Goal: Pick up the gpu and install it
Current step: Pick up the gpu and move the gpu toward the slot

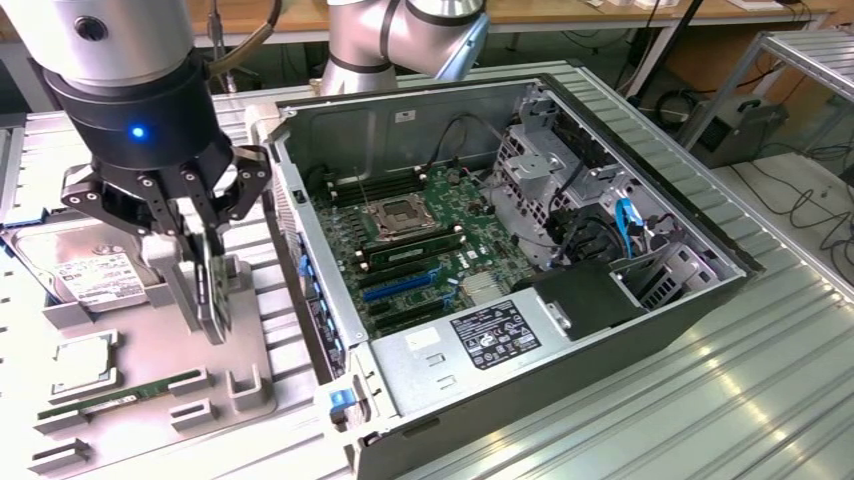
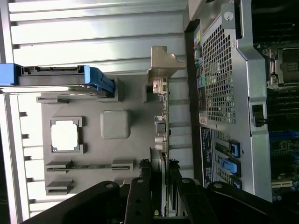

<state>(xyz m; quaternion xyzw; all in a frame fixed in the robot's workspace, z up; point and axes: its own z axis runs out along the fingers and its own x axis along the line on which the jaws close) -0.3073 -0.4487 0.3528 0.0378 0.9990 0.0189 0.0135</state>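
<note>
The gpu (image 1: 214,312) is a thin dark card seen edge-on, standing upright over the grey holder tray (image 1: 147,420) at the exterior view's left. My gripper (image 1: 198,262) comes down from above and is shut on the card's upper part, one finger on each face. In the wrist view the gpu (image 2: 160,126) runs away from my gripper (image 2: 160,179), and its silver-beige bracket (image 2: 163,65) is at the far end. I cannot tell whether the card's lower edge touches the tray. The open computer case (image 1: 694,300) lies to the exterior view's right, motherboard (image 1: 414,245) facing up.
On the tray lie a hard drive (image 1: 83,268) with a white label, a CPU (image 1: 83,360) and a green RAM stick (image 1: 118,397). Blue expansion slots (image 1: 400,290) sit low on the motherboard. The case wall (image 1: 296,250) rises right beside the tray. Ribbed metal table (image 1: 747,400) surrounds everything.
</note>
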